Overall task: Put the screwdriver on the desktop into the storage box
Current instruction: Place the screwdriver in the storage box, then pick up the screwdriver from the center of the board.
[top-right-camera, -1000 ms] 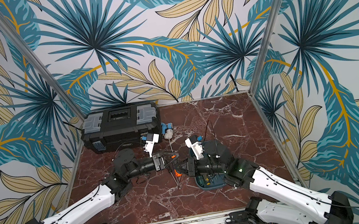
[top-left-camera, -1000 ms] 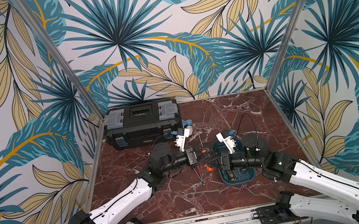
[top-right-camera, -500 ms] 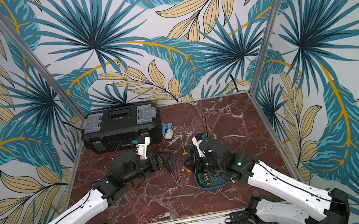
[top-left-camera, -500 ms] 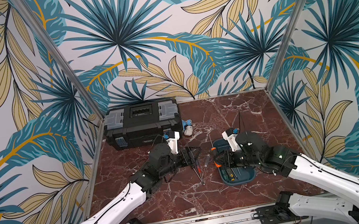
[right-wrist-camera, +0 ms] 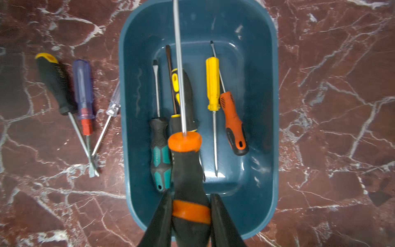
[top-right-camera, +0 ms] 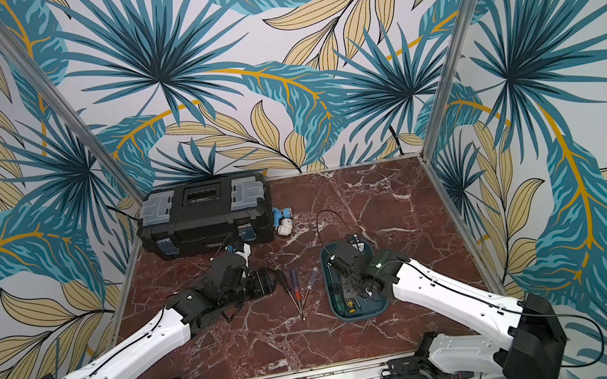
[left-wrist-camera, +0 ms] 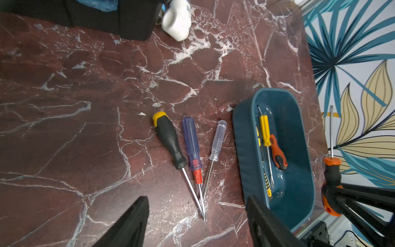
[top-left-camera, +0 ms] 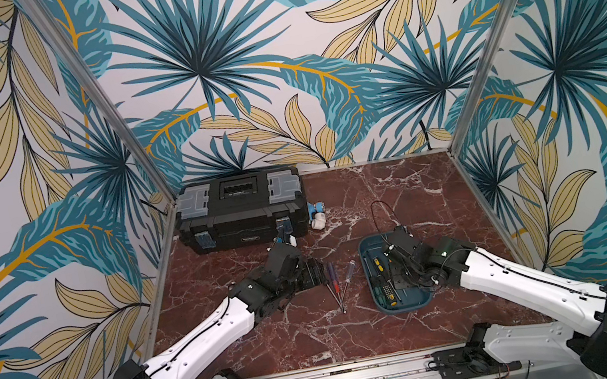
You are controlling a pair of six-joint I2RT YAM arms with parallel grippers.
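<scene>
The right gripper (right-wrist-camera: 190,212) pinches an orange-black screwdriver (right-wrist-camera: 186,171) by its handle above the storage box (right-wrist-camera: 268,107). The placing step is in hand; next it should lower and release. The left gripper (left-wrist-camera: 196,210) hangs spread and empty over three screwdrivers (left-wrist-camera: 191,141) on the desktop (left-wrist-camera: 85,111), left of the box.

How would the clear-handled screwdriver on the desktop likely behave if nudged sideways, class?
The clear-handled screwdriver probably rolls: its handle looks round and smooth. Its thin metal shaft suggests stiff and light. Its tip crosses the purple-handled screwdriver, so that may shift too.
</scene>
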